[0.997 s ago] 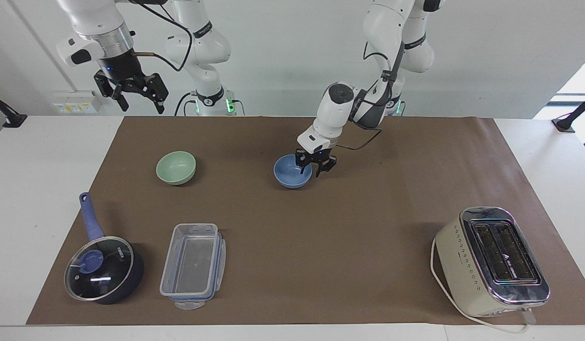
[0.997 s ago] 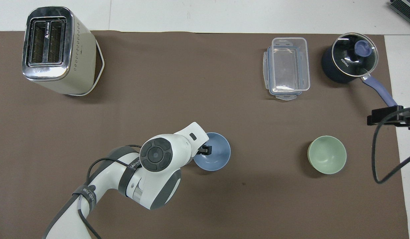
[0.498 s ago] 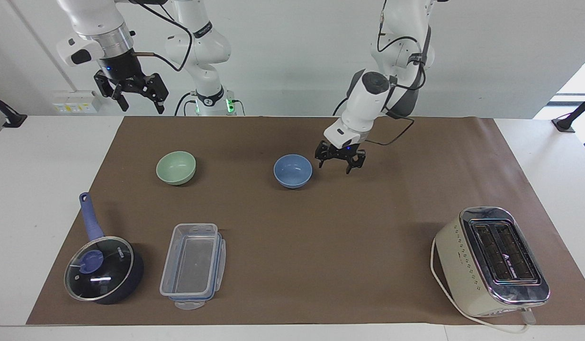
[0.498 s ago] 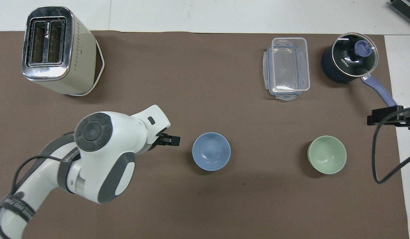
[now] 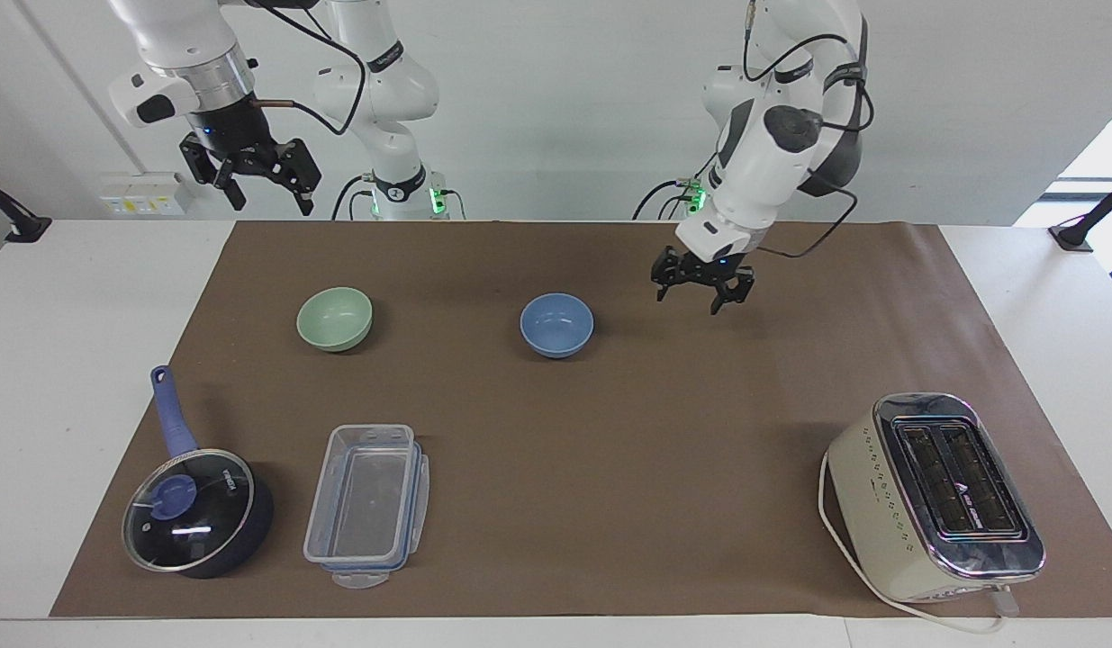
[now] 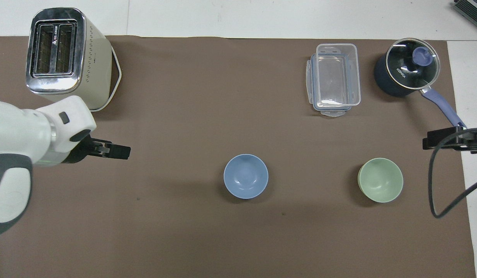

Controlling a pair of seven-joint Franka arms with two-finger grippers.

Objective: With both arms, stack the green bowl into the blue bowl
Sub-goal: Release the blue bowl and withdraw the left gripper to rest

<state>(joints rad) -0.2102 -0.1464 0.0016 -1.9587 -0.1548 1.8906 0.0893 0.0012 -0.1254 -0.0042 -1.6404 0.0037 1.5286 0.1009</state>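
Note:
The blue bowl (image 5: 556,325) (image 6: 245,176) stands upright and empty near the middle of the brown mat. The green bowl (image 5: 334,318) (image 6: 380,179) stands upright and empty beside it, toward the right arm's end of the table. My left gripper (image 5: 702,290) (image 6: 118,150) is open and empty, raised over the mat, apart from the blue bowl toward the left arm's end. My right gripper (image 5: 258,184) (image 6: 441,141) is open and empty, held high over the mat's edge at the right arm's end; that arm waits.
A cream toaster (image 5: 935,495) (image 6: 64,58) stands farther from the robots at the left arm's end. A clear lidded container (image 5: 368,501) (image 6: 334,79) and a dark blue lidded saucepan (image 5: 195,508) (image 6: 406,71) stand farther from the robots than the green bowl.
My left gripper has let go of the blue bowl's rim, risen and drawn away toward the left arm's end. The blue bowl stays in place. The right arm has not moved.

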